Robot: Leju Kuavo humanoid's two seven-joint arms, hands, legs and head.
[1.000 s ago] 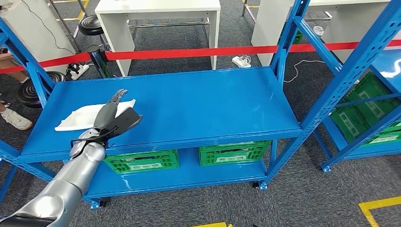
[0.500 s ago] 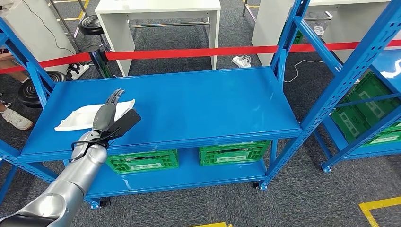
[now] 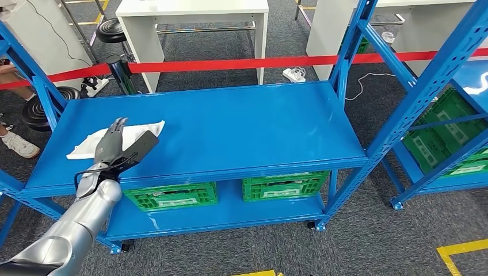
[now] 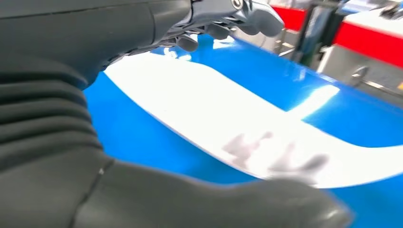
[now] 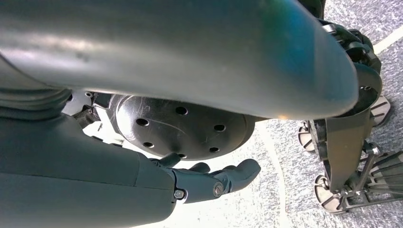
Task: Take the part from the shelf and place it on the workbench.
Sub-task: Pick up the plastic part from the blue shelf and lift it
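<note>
Left robot hand set over the part on the shelf, grasp not yet made.

The left robot hand (image 3: 119, 145) is held with fingers and thumb spread wide and nothing in it, above the near end of the white part (image 3: 86, 145), which lies flat at the shelf's (image 3: 241, 123) near-left. The gap under the fingers (image 4: 223, 12) is made plain in the left wrist view. The right robot hand (image 5: 209, 183) hangs loosely curled and unladen.

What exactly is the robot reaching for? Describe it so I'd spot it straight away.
Find the big blue shelf in the middle of the room and look at the left end of its upper deck. A flat white part lies there, under the robot's left hand. It is the only white thing on that deck; the green crates sit a level lower.
</note>
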